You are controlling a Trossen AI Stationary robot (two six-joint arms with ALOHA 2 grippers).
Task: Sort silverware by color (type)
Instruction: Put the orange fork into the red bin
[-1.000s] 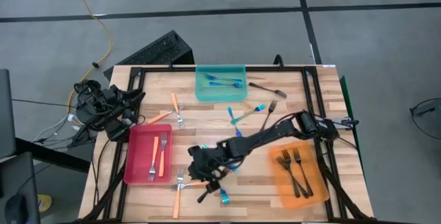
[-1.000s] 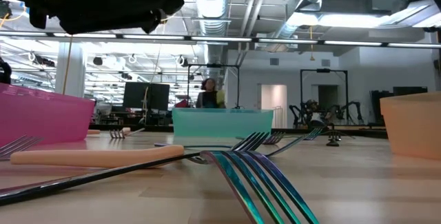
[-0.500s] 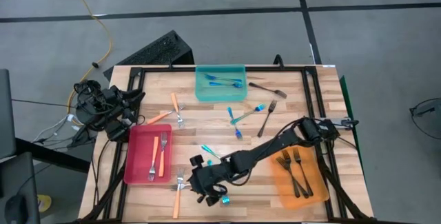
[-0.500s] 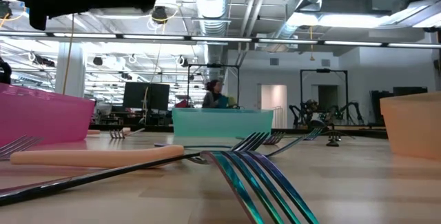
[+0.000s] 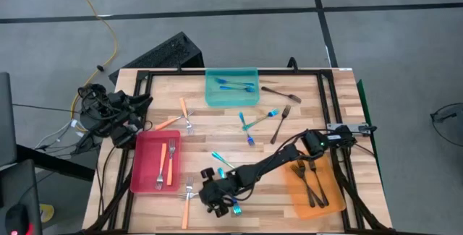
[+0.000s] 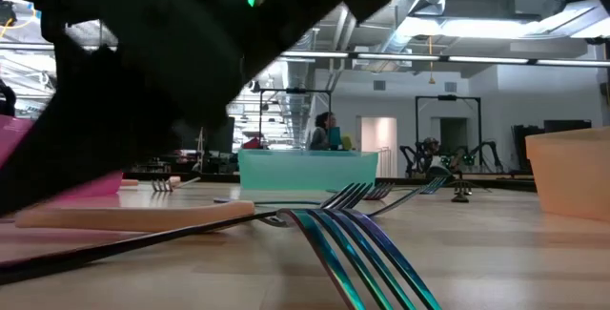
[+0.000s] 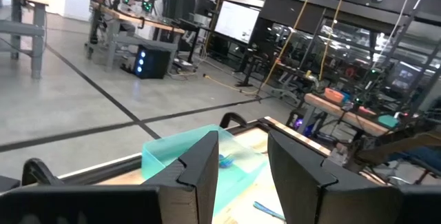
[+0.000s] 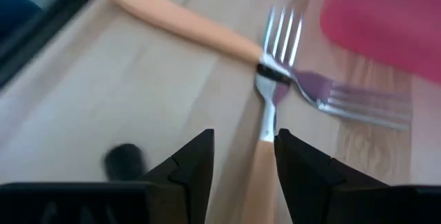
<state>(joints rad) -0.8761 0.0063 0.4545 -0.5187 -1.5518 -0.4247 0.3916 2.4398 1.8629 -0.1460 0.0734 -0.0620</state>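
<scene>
Two orange-handled forks point(image 8: 275, 72) lie crossed on the table near its front edge, beside the red tray point(image 8: 386, 17). My right gripper point(image 8: 244, 141) is low over them, open. One fork's orange handle point(image 8: 264, 165) lies between its fingers; whether they touch it I cannot tell. In the high view this gripper point(image 5: 212, 197) is at front centre, with a blue fork point(image 5: 234, 207) just to its right. My left gripper point(image 7: 241, 162) waits open and level off the table's left side point(image 5: 116, 116).
The red tray point(image 5: 155, 181) holds two orange-handled forks, the teal tray point(image 5: 231, 99) blue ones, the orange tray point(image 5: 329, 199) dark ones. Loose forks lie mid-table: blue point(image 5: 249, 123), dark point(image 5: 281, 123), orange-handled point(image 5: 184, 110). A person stands in the room behind point(image 6: 329, 134).
My right gripper has gone down and toward the table's near edge, ending low over the crossed orange-handled forks. In the low view its arm now fills the left of the picture. The forks have stayed where they were.
</scene>
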